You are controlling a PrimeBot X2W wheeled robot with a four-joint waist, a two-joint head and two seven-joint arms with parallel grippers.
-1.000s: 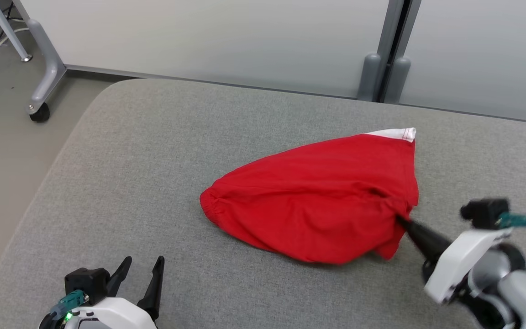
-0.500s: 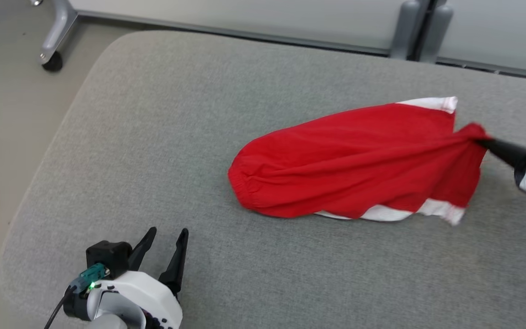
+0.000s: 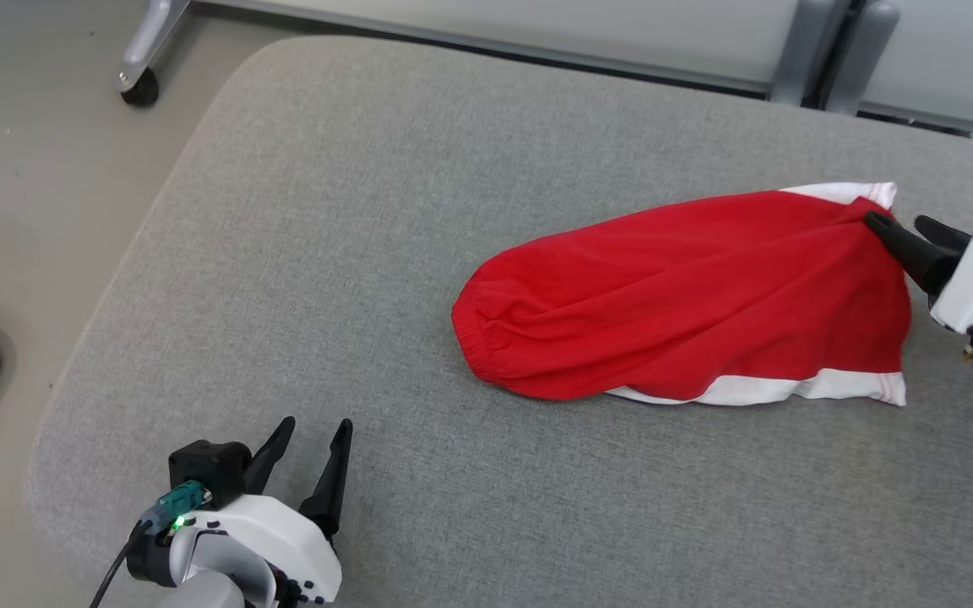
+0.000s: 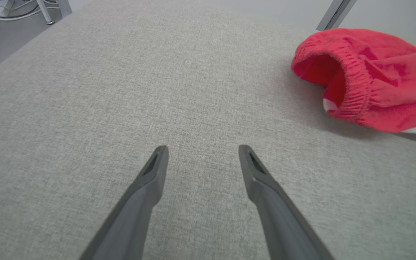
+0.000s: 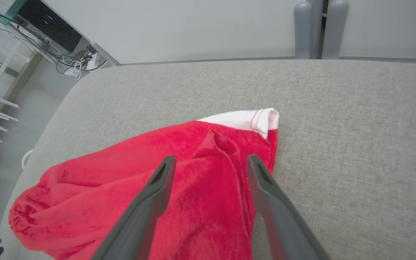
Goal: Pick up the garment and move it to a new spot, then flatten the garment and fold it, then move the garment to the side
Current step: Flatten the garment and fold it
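Both grippers gape empty: right gripper [image 3: 896, 224] over white-hemmed end of red shorts [image 3: 689, 295], left gripper [image 3: 316, 422] well apart from waistband; shorts bunched on grey pad [image 3: 368, 211], so pinch hem corners, pull flat

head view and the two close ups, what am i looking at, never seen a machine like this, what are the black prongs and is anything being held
It is a robot with two arms. The wide picture comes from a camera on its head, looking down. The other two come from cameras on its wrists, each looking along that arm's own two dark fingers: those are your prongs. On the grey padded surface lies a red garment with white trim, rumpled. The left gripper is at the lower left, fingers apart over bare surface, away from the garment. The right gripper is at the garment's right end, fingers spread over the cloth, not pinching it. Nothing is held.
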